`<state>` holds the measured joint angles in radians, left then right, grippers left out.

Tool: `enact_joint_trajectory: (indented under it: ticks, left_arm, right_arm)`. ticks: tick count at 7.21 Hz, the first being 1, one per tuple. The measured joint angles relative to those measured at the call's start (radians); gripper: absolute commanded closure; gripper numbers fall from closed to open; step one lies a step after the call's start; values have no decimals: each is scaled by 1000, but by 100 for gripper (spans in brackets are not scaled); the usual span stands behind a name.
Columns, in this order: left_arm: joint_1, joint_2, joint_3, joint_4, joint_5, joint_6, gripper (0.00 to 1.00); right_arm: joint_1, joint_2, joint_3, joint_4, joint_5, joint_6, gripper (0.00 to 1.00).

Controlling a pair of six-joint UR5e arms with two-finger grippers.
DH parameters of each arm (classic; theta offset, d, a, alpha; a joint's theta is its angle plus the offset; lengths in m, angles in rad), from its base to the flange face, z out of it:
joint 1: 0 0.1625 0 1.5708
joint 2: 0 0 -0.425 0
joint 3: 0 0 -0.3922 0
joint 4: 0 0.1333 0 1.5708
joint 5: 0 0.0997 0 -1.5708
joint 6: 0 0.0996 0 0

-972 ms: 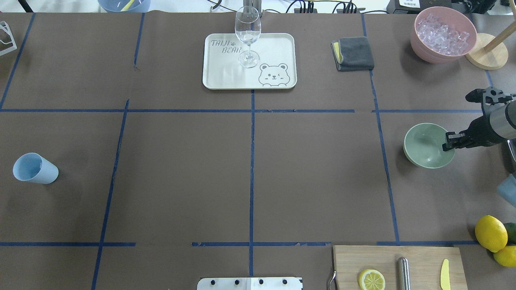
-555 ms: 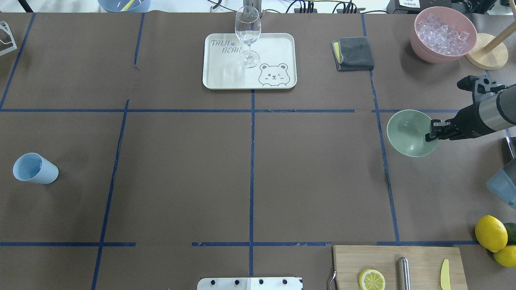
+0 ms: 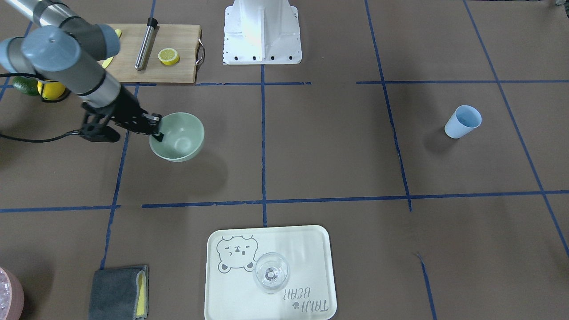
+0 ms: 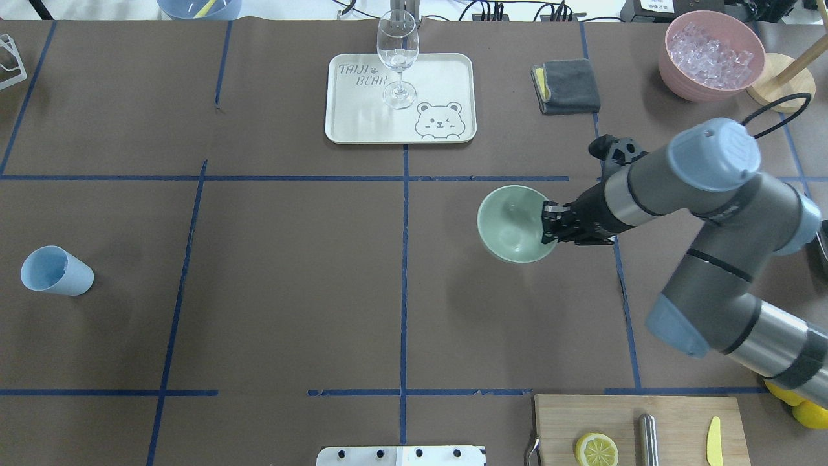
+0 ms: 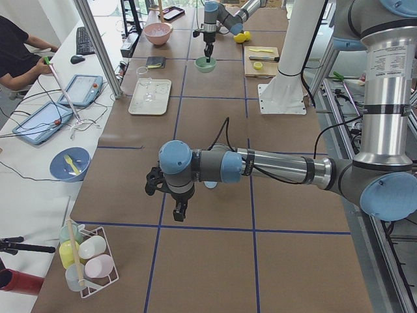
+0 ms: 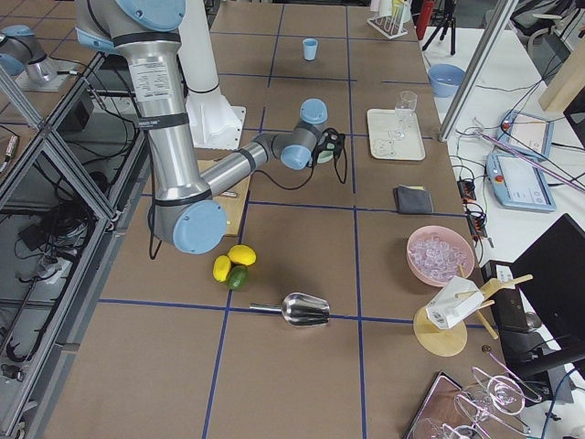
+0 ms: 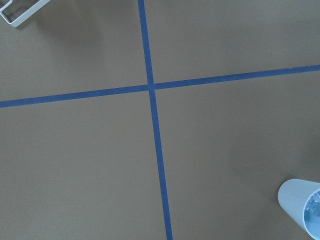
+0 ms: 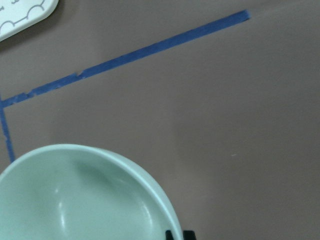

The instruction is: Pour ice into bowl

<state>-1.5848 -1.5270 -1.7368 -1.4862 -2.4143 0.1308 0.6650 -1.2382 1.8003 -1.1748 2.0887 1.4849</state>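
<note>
Overhead exterior showed the right gripper [image 4: 548, 231] pinched on the rim of the bowl [image 4: 508, 223] at the bowl's 3 o'clock, one finger inside the wall and one outside. The bowl was at 4 o'clock from the central tape crossing [image 4: 404, 178]. The ice [image 4: 708, 53] filled the pink container [image 4: 702, 94] at 1 o'clock from the bowl, well apart. The left gripper [image 5: 178, 210] showed only from the side, and I could not tell how its fingers stood.

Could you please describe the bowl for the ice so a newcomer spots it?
From the bear tray on the far side, come toward the robot, rightward. The bowl, rim pinched by the right gripper, is mint green and empty, unlike the pink container of ice.
</note>
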Motion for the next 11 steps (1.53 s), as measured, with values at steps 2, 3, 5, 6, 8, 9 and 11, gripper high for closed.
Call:
enact_joint_trajectory:
  ticks: [2,3,5,6,8,9,11]
  left_arm:
    - [0,0,-1,-13,-1,0,0]
    - [0,0,-1,-21,-2,0,0]
    - [1,0,-1,-43,-2,1,0]
    - [1,1,-1,-53,-6,1,0]
    - [2,2,-1,-78,-15,1,0]
    - [2,4,-1,-100,-16,-1,0]
    - [3,7,0,-119,-22,-3,0]
  right_arm:
    - [-116,236,-52,-211,-124,131,100]
    - [-153,340,-128,-242,-157,201,100]
    - [-202,451,-256,-235,-186,265,100]
    - [-224,464,-283,-215,-207,281,100]
    - [-244,471,-305,-199,-232,295,100]
    - [-245,472,-309,-196,-235,296,100]
    - [-246,477,-317,-194,-237,297,95]
